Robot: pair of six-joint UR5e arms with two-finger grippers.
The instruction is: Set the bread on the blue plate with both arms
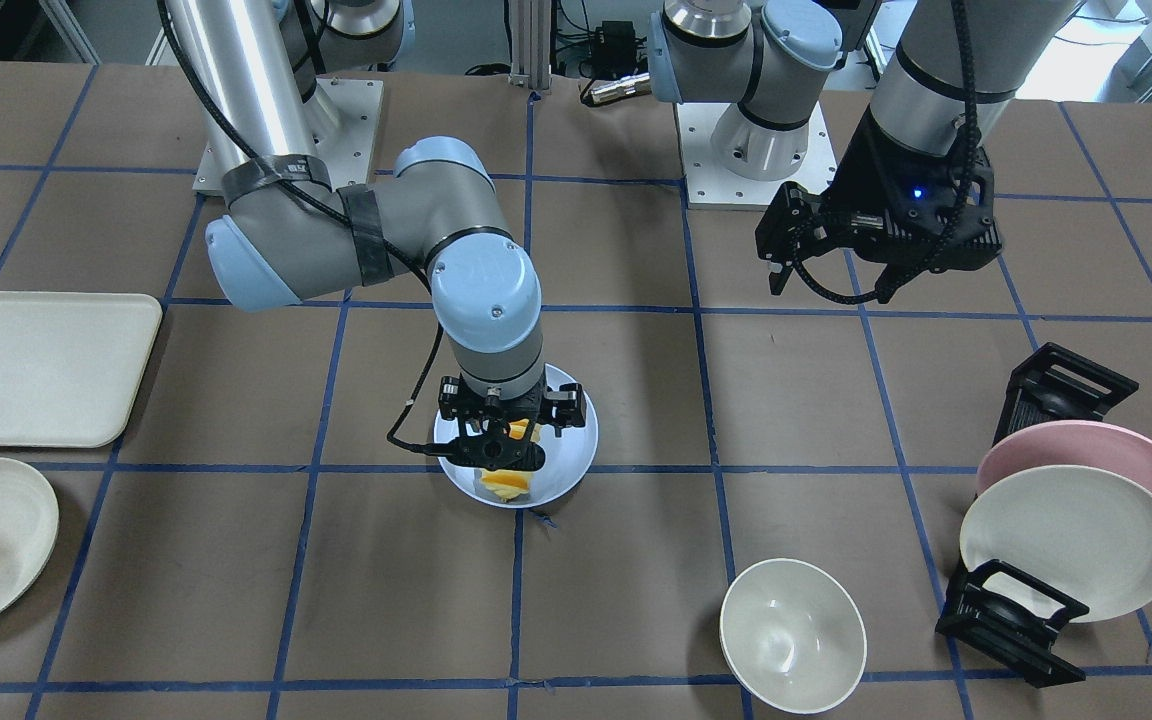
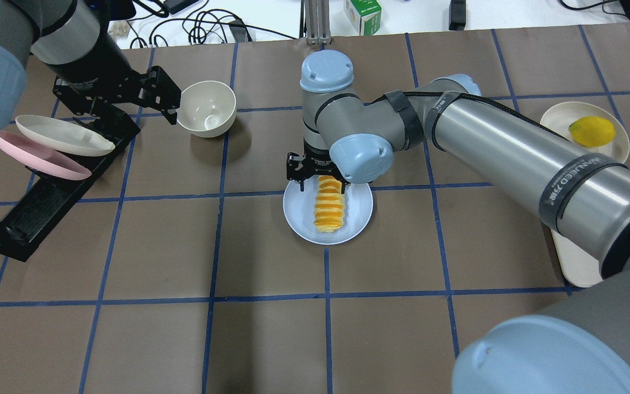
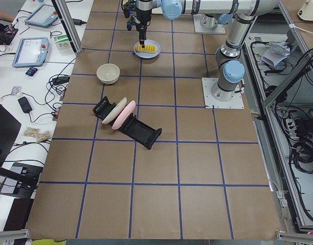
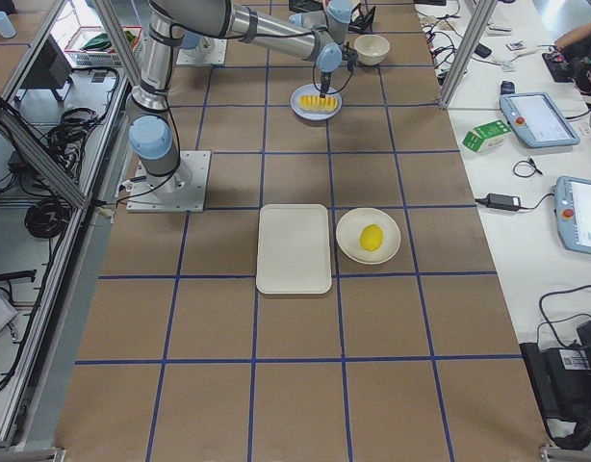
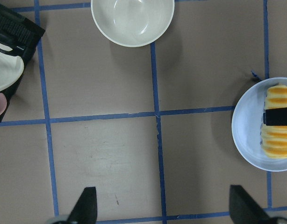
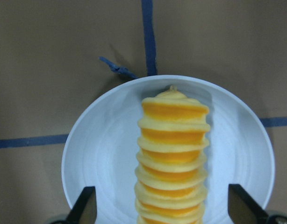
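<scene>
Brown gridded table [image 2: 129, 339]; bread [image 2: 328, 210] on blue plate [image 2: 298, 216].

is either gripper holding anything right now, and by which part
Nothing is held. The right gripper is open, its fingers clear on either side of the bread, which lies on the blue plate. The left gripper is open and empty.

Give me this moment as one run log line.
bread: lying on blue plate | right gripper: open, astride bread | left gripper: open, empty, clear of plate

Silver-grey tubular arms [image 2: 501, 142] with pale-blue joint caps [image 2: 326, 71], black taped cable [image 1: 336, 213]
</scene>
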